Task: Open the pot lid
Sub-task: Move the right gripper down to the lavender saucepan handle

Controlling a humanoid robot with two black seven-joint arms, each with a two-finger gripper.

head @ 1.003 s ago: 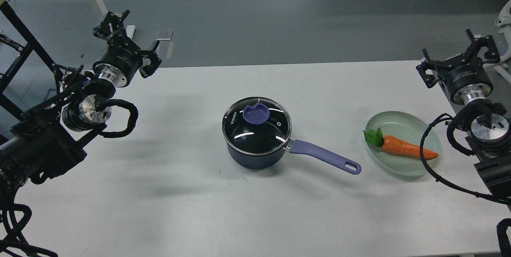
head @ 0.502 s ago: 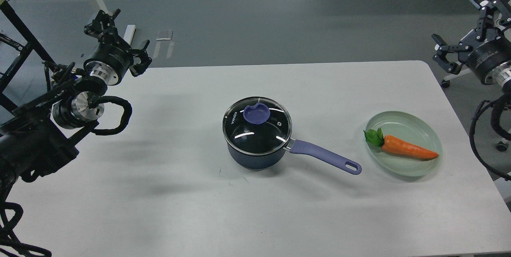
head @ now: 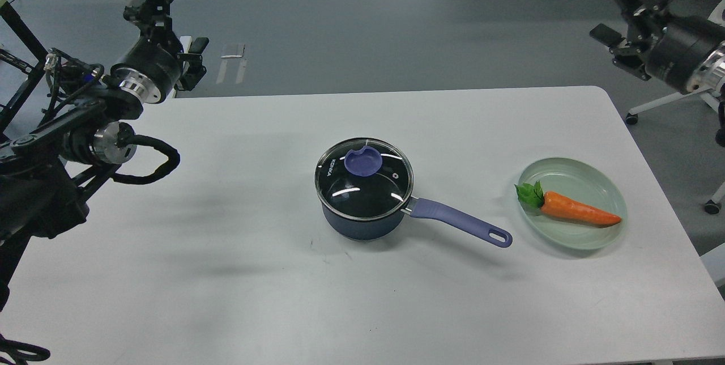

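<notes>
Fingers: left (head: pixel 170 22) apart, right (head: pixel 626 11) apart | lid (head: pixel 364 178) on pot (head: pixel 357 223), mid-table (head: pixel 226 240)

I am raising my right gripper (head: pixel 626 19) beyond the desk's (head: pixel 238 274) far right corner; my left gripper (head: pixel 170 25) is lifting off its far left corner.

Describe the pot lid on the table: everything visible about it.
The pot lid is round, clear glass with a metal rim, showing the dark inside of the pot through it. A purple knob sits on top, toward the far side in this view, and white lettering runs along its left edge. It lies flat and closed on the dark blue pot, whose purple handle points right. Only the pot touches it; neither gripper is near.
</notes>
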